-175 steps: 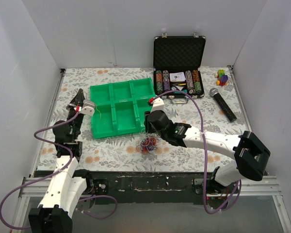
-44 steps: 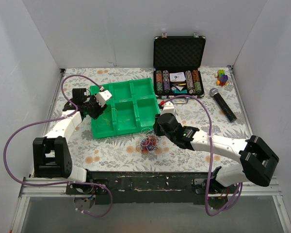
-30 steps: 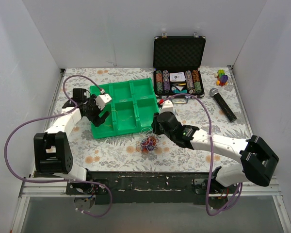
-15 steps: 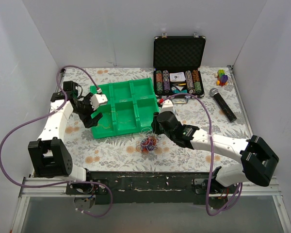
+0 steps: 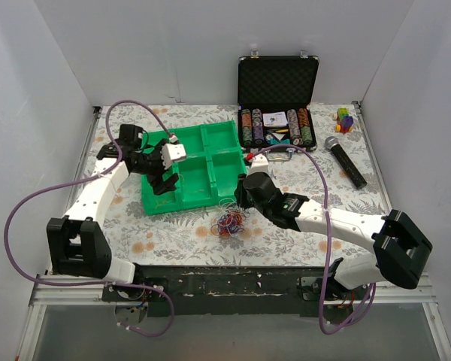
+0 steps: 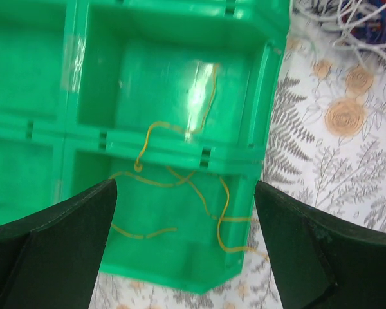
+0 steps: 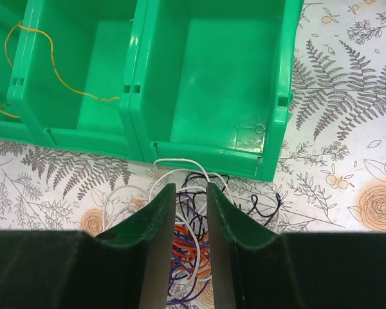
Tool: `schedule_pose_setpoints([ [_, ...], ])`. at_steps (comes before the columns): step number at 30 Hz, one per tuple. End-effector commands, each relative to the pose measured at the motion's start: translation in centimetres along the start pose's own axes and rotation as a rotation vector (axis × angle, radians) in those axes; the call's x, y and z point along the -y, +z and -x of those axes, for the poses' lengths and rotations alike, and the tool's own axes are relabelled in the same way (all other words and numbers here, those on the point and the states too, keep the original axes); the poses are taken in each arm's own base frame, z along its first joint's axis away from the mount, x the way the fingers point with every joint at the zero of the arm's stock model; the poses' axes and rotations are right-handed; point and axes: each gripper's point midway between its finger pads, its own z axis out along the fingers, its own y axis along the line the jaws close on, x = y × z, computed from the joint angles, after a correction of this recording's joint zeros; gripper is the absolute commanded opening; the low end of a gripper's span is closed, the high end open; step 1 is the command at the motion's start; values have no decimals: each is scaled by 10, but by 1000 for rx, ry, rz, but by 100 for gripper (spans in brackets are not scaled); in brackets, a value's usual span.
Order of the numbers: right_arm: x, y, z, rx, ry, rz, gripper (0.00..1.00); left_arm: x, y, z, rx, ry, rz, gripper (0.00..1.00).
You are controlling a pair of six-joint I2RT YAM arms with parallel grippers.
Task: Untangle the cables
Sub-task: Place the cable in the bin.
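The cables lie in a tangled heap of orange, purple-blue, white and black wires on the flowered cloth, just in front of the green tray. My right gripper hovers over the heap's far edge. In the right wrist view its jaws stand a narrow gap apart, open, and the wires show through the gap. My left gripper is above the tray's near-left part, wide open and holding nothing. Thin yellow wires lie loose in two tray compartments below it.
An open black case of poker chips stands at the back right. A microphone and a small coloured toy lie to its right. White walls close in the table on three sides. The tray's walls rise just beyond the heap.
My left arm has swung right, from the tray's left edge to above its near-left compartments, jaws now opened wide. The right arm and the heap have stayed put.
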Motion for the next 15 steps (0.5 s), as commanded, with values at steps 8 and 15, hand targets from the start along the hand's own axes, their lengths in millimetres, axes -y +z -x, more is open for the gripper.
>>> schedule_pose_setpoints([
  [8,1,-10,22,77,36,0,34,-21,57,48,73,148,20,84],
  [15,6,-17,25,94,37,0,34,-42,75,32,-34,127,7,76],
])
